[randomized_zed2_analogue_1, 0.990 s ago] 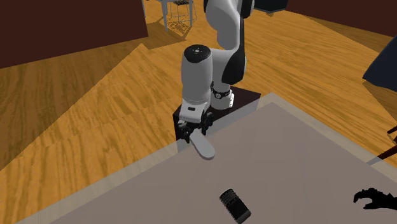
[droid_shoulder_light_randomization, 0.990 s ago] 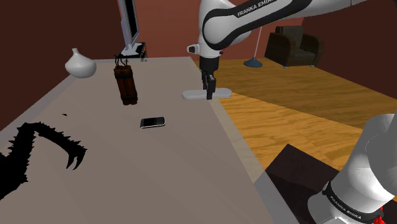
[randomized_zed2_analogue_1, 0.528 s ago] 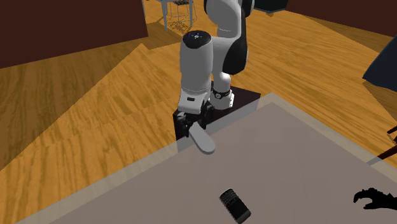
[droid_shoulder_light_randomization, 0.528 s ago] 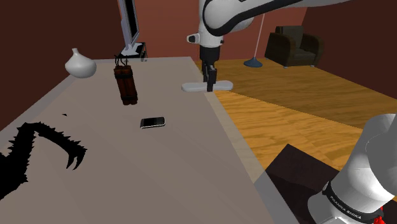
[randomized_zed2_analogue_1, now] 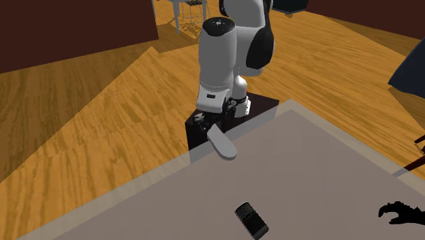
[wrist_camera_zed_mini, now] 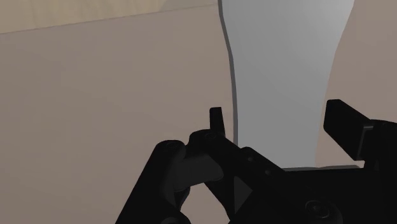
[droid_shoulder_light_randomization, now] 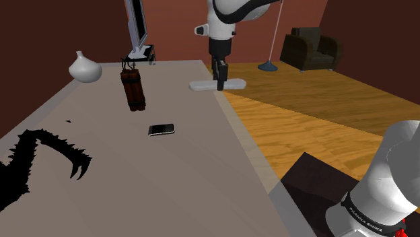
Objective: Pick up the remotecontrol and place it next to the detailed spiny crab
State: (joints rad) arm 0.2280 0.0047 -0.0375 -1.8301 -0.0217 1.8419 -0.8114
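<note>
- Gripper (droid_shoulder_light_randomization: 219, 81) had its jaws closed on the remote (droid_shoulder_light_randomization: 235, 83), a plain pale-grey slab, clasped near mid-length with both ends sticking out sideways.
- Wrist view: fingers (wrist_camera_zed_mini: 217, 119) sat beside either long edge of the remote (wrist_camera_zed_mini: 286, 76), with a gap seen.
- The remote hung by the table (droid_shoulder_light_randomization: 168, 175) edge nearest the stand. Judged clear of the surface, though the gap itself was hard to read.
- Second exterior view: remote (randomized_zed2_analogue_1: 222, 142) sat slanted under the gripper (randomized_zed2_analogue_1: 208, 126), over the table edge.
- The crab (droid_shoulder_light_randomization: 40, 161), black and spiny, lay at the shoulder view's lower left, well apart from the remote. One claw (randomized_zed2_analogue_1: 402, 213) showed at the second exterior view's lower right.
- Also on the table: a black phone (droid_shoulder_light_randomization: 161, 129) between remote and crab, a bundle of red sticks (droid_shoulder_light_randomization: 133, 89), and a white vase (droid_shoulder_light_randomization: 85, 68) further off.
- Step in hand (judgement): pick done, carry not yet begun.
- Next move calls for a carry across the table toward the crab at enough height to pass over the phone, then a descent onto bare surface just beside the crab, not on its legs or spines.
- Jaws to part only once the remote rests flat.
</note>
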